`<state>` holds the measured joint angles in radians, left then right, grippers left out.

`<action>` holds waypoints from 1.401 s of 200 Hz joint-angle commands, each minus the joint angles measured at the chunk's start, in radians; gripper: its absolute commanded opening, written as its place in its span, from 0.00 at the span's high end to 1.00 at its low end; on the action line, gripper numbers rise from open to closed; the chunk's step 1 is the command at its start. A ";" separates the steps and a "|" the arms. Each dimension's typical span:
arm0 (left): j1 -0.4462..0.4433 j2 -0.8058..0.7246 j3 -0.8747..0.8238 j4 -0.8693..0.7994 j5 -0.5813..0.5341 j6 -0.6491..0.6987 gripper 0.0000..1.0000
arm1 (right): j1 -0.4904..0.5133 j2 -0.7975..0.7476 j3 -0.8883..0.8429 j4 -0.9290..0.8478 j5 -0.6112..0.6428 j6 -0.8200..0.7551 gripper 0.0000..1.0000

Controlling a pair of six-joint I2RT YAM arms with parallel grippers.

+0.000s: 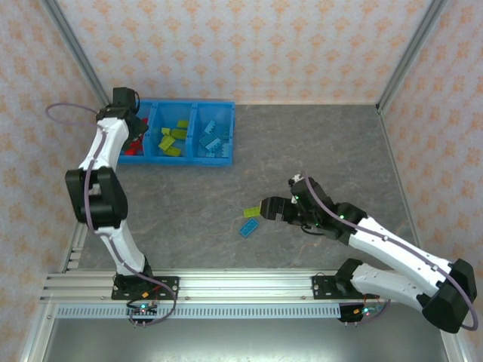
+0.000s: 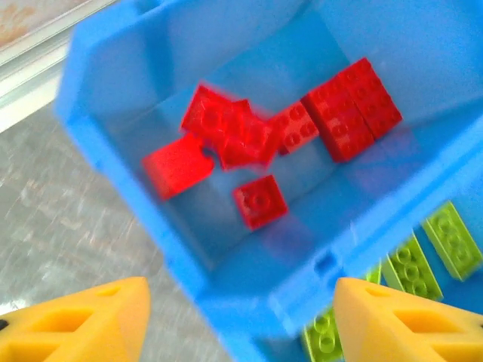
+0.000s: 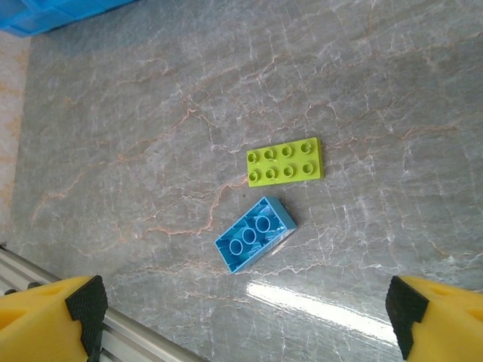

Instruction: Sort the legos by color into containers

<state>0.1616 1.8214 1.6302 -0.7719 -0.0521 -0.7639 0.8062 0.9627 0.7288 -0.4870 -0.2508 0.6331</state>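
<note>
Right gripper [image 3: 243,317] wide open, empty | advise: straddle mid-frame lime brick [image 3: 286,162], clearing blue brick [image 3: 255,234] | left gripper [image 2: 241,320] open

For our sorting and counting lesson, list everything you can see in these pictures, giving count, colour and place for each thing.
tray: one, bright blue, three compartments, far left of the table
red bricks: about six, red, left compartment
lime bricks: several, yellow-green, middle compartment
light blue bricks: several, light blue, right compartment
loose lime brick: one, yellow-green, on the open table
loose blue brick: one, light blue, beside the loose lime brick, not touching it
table: one, grey marbled
left pincer: one, yellow, open, over the red compartment
right pincer: one, yellow with black pads, open, above the two loose bricks
</note>
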 commanded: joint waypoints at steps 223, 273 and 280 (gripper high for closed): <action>-0.512 -0.861 -0.601 -0.026 0.465 0.745 0.30 | 0.237 0.570 0.192 -0.020 0.351 0.450 0.69; -0.518 -0.904 -0.625 0.049 0.856 0.806 0.26 | 0.153 0.423 0.259 0.201 0.303 0.018 0.74; -0.517 -0.911 -0.630 0.059 0.871 0.804 0.25 | 0.126 0.449 0.305 0.206 0.262 -0.038 0.75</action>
<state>-0.3519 0.9493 1.0164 -0.7750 0.6315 -0.0002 1.0042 1.3842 0.9348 -0.4049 0.0727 0.8608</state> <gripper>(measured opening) 0.739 0.307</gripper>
